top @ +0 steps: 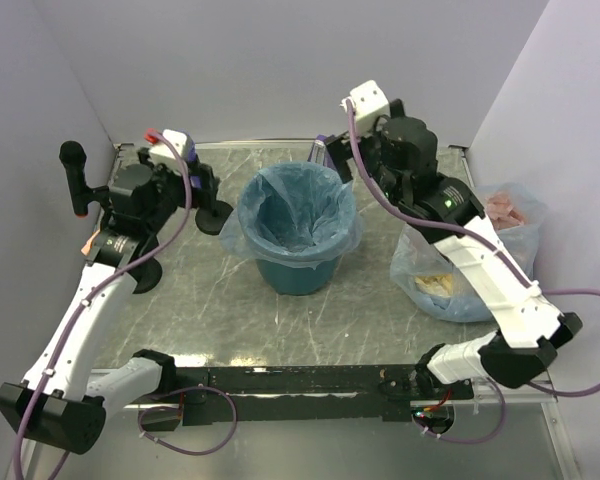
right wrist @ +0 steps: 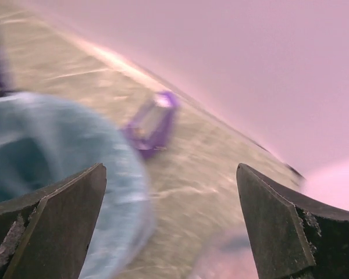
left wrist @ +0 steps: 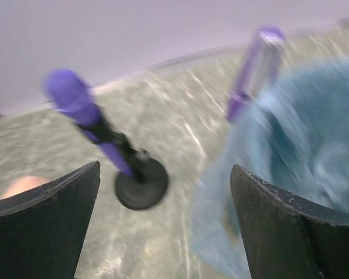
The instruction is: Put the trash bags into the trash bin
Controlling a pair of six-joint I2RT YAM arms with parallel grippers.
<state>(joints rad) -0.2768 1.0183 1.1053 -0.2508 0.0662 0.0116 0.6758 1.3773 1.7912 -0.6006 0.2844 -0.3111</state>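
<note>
Evidently the pale-blue trash bag (top: 298, 212) is lining the teal trash bin (top: 295, 274), its edge folding over the rim. Both grippers are hanging released and empty, likely finishing up: left gripper (left wrist: 164, 168) left of the bin, right gripper (right wrist: 170, 167) behind it.

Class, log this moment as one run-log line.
bag: lining bin, draped over rim | left end effector: open, empty | right end effector: open, empty

The picture is blurred. The left gripper (left wrist: 166, 168) is spread wide, its two dark fingers (left wrist: 43, 221) at the lower corners. Between them, on the grey marbled table (left wrist: 163, 99), a purple microphone (left wrist: 75, 102) leans on a round black base (left wrist: 141, 185). The pale-blue bag (left wrist: 302, 133) fills the right side, and a purple and silver block (left wrist: 253, 70) rises beyond its edge.
</note>
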